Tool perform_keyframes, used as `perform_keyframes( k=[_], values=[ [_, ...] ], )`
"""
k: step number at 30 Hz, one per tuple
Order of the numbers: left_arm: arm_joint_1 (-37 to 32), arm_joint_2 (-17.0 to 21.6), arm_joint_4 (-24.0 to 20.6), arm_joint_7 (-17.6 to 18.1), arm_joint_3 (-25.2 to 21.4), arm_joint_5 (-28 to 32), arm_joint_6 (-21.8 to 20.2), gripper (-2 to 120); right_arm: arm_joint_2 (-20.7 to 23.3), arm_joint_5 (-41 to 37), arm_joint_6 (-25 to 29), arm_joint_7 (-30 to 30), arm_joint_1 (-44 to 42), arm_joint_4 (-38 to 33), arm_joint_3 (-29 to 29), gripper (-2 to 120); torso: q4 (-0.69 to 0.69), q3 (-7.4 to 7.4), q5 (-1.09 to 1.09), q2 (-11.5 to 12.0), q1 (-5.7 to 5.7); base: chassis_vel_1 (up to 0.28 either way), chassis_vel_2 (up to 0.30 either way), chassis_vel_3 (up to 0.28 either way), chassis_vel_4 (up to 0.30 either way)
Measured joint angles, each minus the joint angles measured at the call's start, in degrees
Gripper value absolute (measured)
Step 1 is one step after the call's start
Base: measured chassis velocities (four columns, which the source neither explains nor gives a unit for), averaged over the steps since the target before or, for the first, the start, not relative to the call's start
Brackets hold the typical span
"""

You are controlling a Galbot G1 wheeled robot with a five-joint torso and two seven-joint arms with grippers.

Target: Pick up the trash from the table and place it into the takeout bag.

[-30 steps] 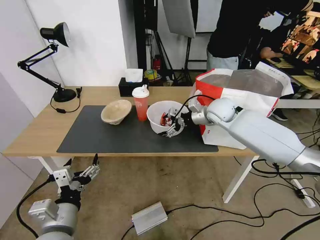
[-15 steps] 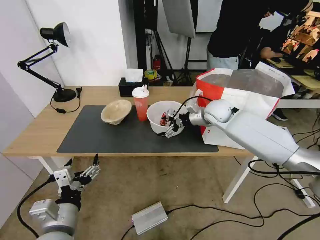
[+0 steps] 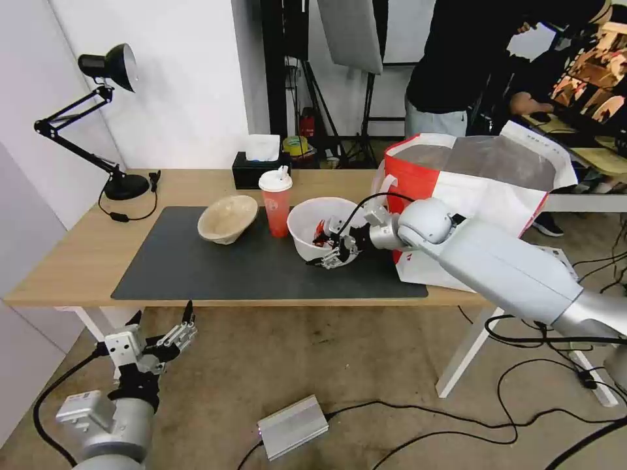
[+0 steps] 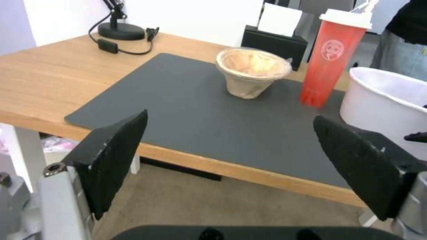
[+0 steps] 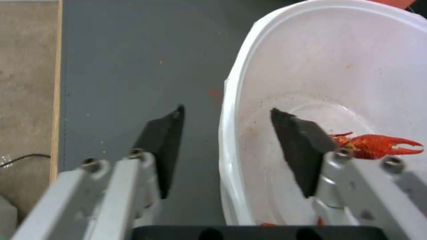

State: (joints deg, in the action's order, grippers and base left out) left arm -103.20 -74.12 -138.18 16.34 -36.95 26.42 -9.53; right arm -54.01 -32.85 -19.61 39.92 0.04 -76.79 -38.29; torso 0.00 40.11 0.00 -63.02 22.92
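Observation:
On the dark grey mat of the table stand three pieces of trash. A beige pulp bowl is leftmost. Beside it is a red cup with a white lid. Then comes a white plastic bowl holding a red crayfish shell. My right gripper is closing and straddles the white bowl's near rim, one finger inside and one outside. The takeout bag stands open at the table's right end. My left gripper is held open in front of the table's front edge.
A black tissue box sits behind the cup. A black desk lamp and its cord occupy the table's back left. On the floor lie a silver box and loose cables. A person stands behind the bag.
My right gripper has edged slightly left and lower along the white bowl's near rim. The left arm has not moved.

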Motion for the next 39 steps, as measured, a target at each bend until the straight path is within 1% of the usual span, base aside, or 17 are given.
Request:
perform_keyframes(
  k=[1,2,3,4,5,8,9,12,13,14,15,29,37,39],
  values=[
    [0.0,0.0,0.0,0.0,0.0,0.0,0.0,100,0.0,0.0,0.0,0.0,0.0,0.0,0.0,50,0.0,0.0,0.0,0.0,0.0,0.0,0.0,0.0,0.0],
    [0.0,0.0,-0.06,0.02,0.0,0.0,0.01,100,-0.08,0.0,0.0,0.02,0.03,0.1,-0.03,45,0.0,0.0,0.0,0.0,0.0,0.0,0.0,0.0,0.0],
    [0.0,0.02,-0.07,0.04,0.0,0.0,0.02,100,-0.14,0.0,0.0,0.02,0.06,0.15,-0.06,44,0.0,0.0,0.0,0.0,0.0,0.0,0.0,0.0,0.0],
    [0.03,0.03,-0.09,0.08,0.0,0.0,0.02,100,-0.26,0.01,0.0,0.04,0.12,0.24,-0.15,36,0.0,0.0,0.0,0.0,0.0,0.0,0.0,0.0,0.0],
    [0.03,0.03,-0.09,0.08,0.0,0.0,0.02,100,-0.26,0.01,0.0,0.04,0.12,0.24,-0.15,36,0.0,0.0,0.0,0.0,0.0,0.0,0.0,0.0,0.0],
    [0.08,0.12,-0.09,0.14,0.09,0.02,0.11,100,-0.64,-0.06,-0.01,0.04,0.13,0.35,-0.2,21,0.0,0.0,0.0,0.0,0.0,0.0,0.0,0.0,0.0],
    [0.08,0.12,-0.09,0.14,0.09,0.02,0.11,100,-0.64,-0.06,-0.01,0.04,0.13,0.35,-0.2,21,0.0,0.0,0.0,0.0,0.0,0.0,0.0,0.0,0.0],
    [0.13,0.39,-0.14,0.26,0.07,0.12,0.17,100,-0.84,-0.15,0.0,0.02,0.06,0.42,-0.36,8,0.0,0.0,0.0,0.0,0.0,0.0,0.0,0.0,0.0],
    [0.13,0.39,-0.14,0.26,0.07,0.12,0.17,100,-0.84,-0.15,0.0,0.02,0.06,0.42,-0.36,8,0.0,0.0,0.0,0.0,0.0,0.0,0.0,0.0,0.0],
    [0.13,0.45,-0.15,0.3,0.06,0.14,0.23,100,-0.91,-0.18,0.0,-0.01,0.06,0.46,-0.4,2,0.0,0.0,0.0,0.0,0.0,0.0,0.0,0.0,0.0],
    [0.13,0.47,-0.17,0.35,0.06,0.15,0.29,100,-0.94,-0.21,0.0,-0.01,0.05,0.47,-0.42,0,0.0,0.0,-0.01,0.0,0.0,0.0,0.0,0.0,0.0],
    [0.31,0.71,-0.34,0.65,0.27,0.21,0.52,100,-1.05,-0.42,0.02,0.01,0.06,0.25,-0.58,0,0.0,0.0,0.0,0.0,0.0,0.0,0.0,0.0,0.0],
    [0.08,0.66,-0.52,0.73,0.16,0.22,0.56,100,0.82,-1.03,-0.1,-0.08,0.39,-1.62,0.15,0,0.01,0.0,0.0,0.0,0.0,0.0,0.0,0.0,0.0],
    [-0.01,0.62,-0.56,0.75,0.17,0.2,0.58,100,2.38,-1.62,-0.37,-0.28,0.49,-3.17,0.56,0,0.0,0.0,0.01,0.0,0.0,0.0,0.0,0.0,0.0]
  ],
)
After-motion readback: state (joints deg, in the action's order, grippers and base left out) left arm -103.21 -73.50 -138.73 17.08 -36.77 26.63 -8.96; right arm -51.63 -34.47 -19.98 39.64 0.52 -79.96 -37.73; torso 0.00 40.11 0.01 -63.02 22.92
